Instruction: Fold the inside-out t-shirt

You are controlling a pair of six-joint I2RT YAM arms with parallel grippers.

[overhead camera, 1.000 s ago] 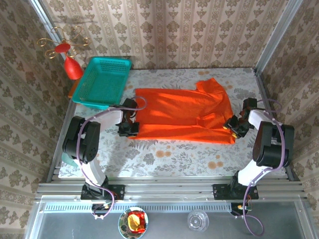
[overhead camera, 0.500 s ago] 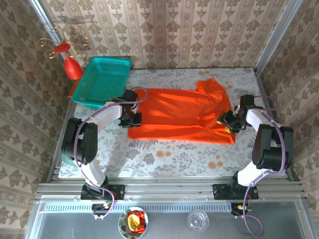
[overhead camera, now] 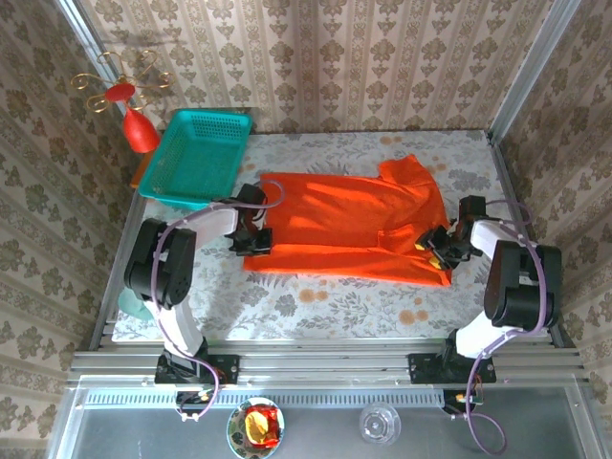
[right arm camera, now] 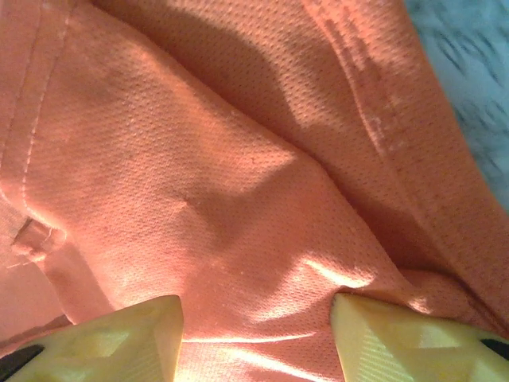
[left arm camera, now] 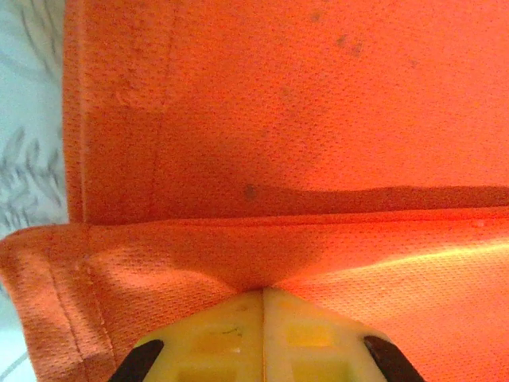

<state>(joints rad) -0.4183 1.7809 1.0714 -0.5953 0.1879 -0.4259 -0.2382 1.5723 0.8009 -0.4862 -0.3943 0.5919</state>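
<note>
The inside-out t-shirt [overhead camera: 344,225], bright orange-red, lies spread across the middle of the table, its sleeve bunched at the far right. My left gripper [overhead camera: 256,239] sits at the shirt's left edge. In the left wrist view its yellow fingers [left arm camera: 215,342] are pressed together with a fold of the t-shirt [left arm camera: 278,119] pinched at the tips of the left gripper [left arm camera: 262,292]. My right gripper [overhead camera: 435,244] rests on the shirt's right side. Its jaws stand apart in the right wrist view, and the right gripper [right arm camera: 254,318] has wrinkled t-shirt [right arm camera: 238,159] fabric lying between them.
A teal basket [overhead camera: 206,117] stands at the back left, close to the shirt's far left corner. A red ornament with gold curls [overhead camera: 139,129] hangs on the left wall. Bare floral tabletop [overhead camera: 316,296] lies in front of the shirt. Patterned walls enclose three sides.
The left gripper moved away from me with the shirt's edge, then came partly back. The right gripper shifted left onto the shirt. The shirt's near right corner has slid slightly toward me.
</note>
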